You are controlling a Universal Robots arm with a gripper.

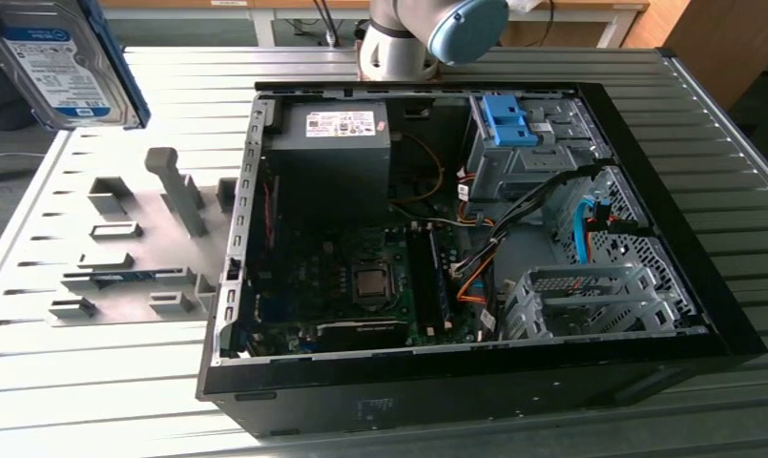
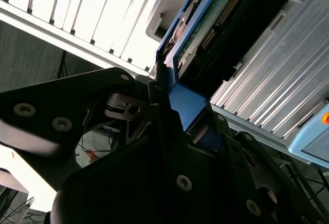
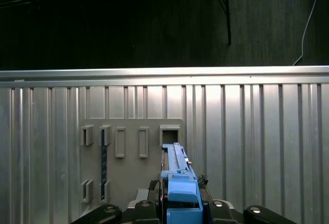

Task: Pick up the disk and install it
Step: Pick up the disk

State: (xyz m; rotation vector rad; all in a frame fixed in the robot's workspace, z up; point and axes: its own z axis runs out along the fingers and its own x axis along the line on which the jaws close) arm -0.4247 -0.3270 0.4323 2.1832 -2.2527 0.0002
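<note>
Arm is holding the disk (image 1: 55,67) above the bench (image 1: 740,286).
Fingers (image 2: 160,98) are pinching its blue carrier end, likely leaving the drive body free.

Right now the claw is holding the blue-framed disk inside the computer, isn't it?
Not quite. The claw does hold the blue-framed disk, but outside the computer, up past its side on the exterior view's left. The exterior view shows this.

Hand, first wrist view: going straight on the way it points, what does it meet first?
Probably the grey holder plate on the table, with the disk the hand grips touching first; depth is unclear.
</note>
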